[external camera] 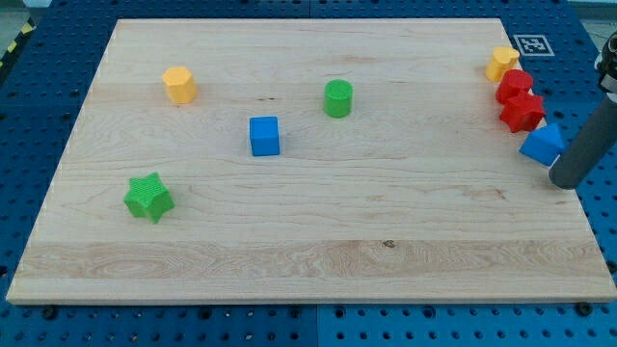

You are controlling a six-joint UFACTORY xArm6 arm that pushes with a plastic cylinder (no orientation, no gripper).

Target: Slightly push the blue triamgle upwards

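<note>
Bright, even overhead light, pale wooden worktop evenly lit without glare, blocks cast only short soft shadows, focus was sharp throughout, edges showed slight perspective skew.

I see pale wooden worktop, grain running lengthwise, evenly lit. Blue perforated base plate surrounds every edge. Black-white marker tag beyond far right corner. Yellow-black striped tape beyond far left corner.

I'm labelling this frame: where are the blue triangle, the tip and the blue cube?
blue triangle (543, 145): camera view, on its top face.
my tip (563, 181): camera view, the rod's very end, just right-below the triangle.
blue cube (264, 136): camera view, centre of it.
</note>
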